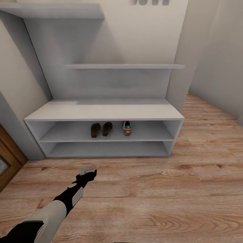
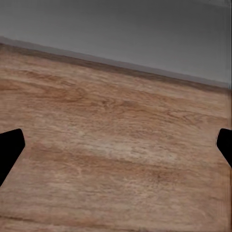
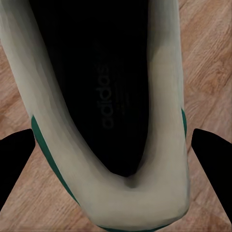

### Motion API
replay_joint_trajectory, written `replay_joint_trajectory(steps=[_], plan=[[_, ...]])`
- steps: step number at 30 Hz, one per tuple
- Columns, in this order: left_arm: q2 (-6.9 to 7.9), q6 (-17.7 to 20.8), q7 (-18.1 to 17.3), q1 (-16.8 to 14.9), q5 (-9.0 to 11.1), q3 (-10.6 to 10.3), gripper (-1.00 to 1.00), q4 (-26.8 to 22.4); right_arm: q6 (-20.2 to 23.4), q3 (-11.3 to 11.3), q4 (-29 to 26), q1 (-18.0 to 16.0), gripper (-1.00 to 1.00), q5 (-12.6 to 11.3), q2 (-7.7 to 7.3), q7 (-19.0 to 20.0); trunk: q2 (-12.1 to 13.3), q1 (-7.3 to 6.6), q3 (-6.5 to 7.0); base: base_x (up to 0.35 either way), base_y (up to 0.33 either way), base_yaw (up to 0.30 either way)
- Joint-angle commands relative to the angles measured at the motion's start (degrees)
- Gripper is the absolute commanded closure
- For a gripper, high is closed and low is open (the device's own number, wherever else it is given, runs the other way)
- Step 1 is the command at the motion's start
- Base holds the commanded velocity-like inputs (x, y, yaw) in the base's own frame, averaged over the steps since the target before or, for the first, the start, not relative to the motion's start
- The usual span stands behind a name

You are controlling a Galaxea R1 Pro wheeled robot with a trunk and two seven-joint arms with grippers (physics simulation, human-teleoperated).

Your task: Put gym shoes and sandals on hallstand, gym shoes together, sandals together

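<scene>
- Second gym shoe [image 3: 106, 111] is held in the right gripper, above the corridor floor [image 3: 208, 58], seen from above in the right wrist view: white upper, green stripe on the side, dark insole, heel collar toward the camera.
- Handling, a judgement: light, soft upper that gives under pressure, stiffer at heel counter and sole. Best hold looks like the heel collar or across the sidewalls near the heel; a pinch on the tongue or laces would likely slip.
- Right gripper [image 3: 113, 159] has fingers spread wide, one dark fingertip [image 3: 17, 159] on each side of the heel end, shoe between them. Shoe clamped.
- Shoe sits centred between the fingers, held across the heel; how far above the floor it is, can't tell.
- First gym shoe [image 1: 127, 128] already on the upper tier of the hallstand [image 1: 104, 111] base, right of centre, heel facing out.
- Two sandals [image 1: 101, 129] on the same tier, side by side, just left of that shoe with a small gap.
- Free space to the right of the placed shoe looks enough for its mate.
- Left gripper [image 1: 87, 169] reaches over bare floor in front of the rack; fingers apart, empty, in the left wrist view.
</scene>
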Motion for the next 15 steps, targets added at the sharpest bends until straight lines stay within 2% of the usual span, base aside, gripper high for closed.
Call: replay_joint_trajectory(steps=[1,2,4,5,6,7,8,9,12,15], plan=[[1.48,-0.2,-5.9,0.0,0.5,0.1,-1.00,0.1,0.4,-0.4,0.0,-0.1,1.00,0.0,0.02,0.2,0.0,-0.01,-0.05,0.006,0.013,0.000],[1.95,-0.2,-8.2,0.0,0.5,0.1,-1.00,0.1,0.4,-0.4,0.0,-0.1,1.00,0.0,0.02,0.2,0.0,-0.01,-0.05,0.004,0.010,0.000],[3.75,-0.2,-20.2,-0.1,0.5,0.2,-1.00,0.1,0.4,-0.4,0.0,-0.1,1.00,0.0,0.02,0.2,0.0,-0.01,-0.05,0.002,0.005,0.000],[4.31,-0.2,-23.6,0.0,0.5,0.2,-1.00,0.1,0.4,-0.4,0.0,-0.1,1.00,0.0,0.02,0.2,0.0,-0.01,-0.05,0.001,0.003,0.000],[5.52,-0.2,-30.1,0.0,0.5,0.2,-1.00,0.1,0.4,-0.4,0.0,-0.1,1.00,0.0,0.02,0.2,0.0,-0.01,-0.05,0.001,0.002,0.000],[6.11,-0.2,-33.3,0.0,0.5,0.2,-1.00,0.1,0.4,-0.4,0.0,-0.1,1.00,0.0,0.02,0.2,0.0,-0.01,-0.05,0.001,0.002,0.000],[8.47,-0.2,-45.8,0.0,0.6,0.3,-1.00,0.1,0.4,-0.4,0.0,-0.1,1.00,0.0,0.04,0.2,0.0,-0.01,-0.05,0.000,0.000,0.000],[9.08,-0.3,-48.6,0.0,0.6,0.3,-1.00,0.1,0.4,-0.4,0.0,-0.1,1.00,0.0,0.07,0.2,0.0,-0.01,-0.05,0.000,0.000,0.000],[9.90,-0.3,-52.1,0.0,0.7,0.3,-1.00,0.1,0.4,-0.4,-0.1,-0.1,1.00,0.0,0.10,0.2,0.0,-0.01,-0.05,0.000,0.000,0.000],[10.70,-0.3,-53.6,0.0,0.8,0.4,-1.00,0.1,0.4,-0.3,-0.3,-0.1,1.00,0.0,0.12,0.3,0.0,-0.01,-0.05,0.000,0.000,0.000]])
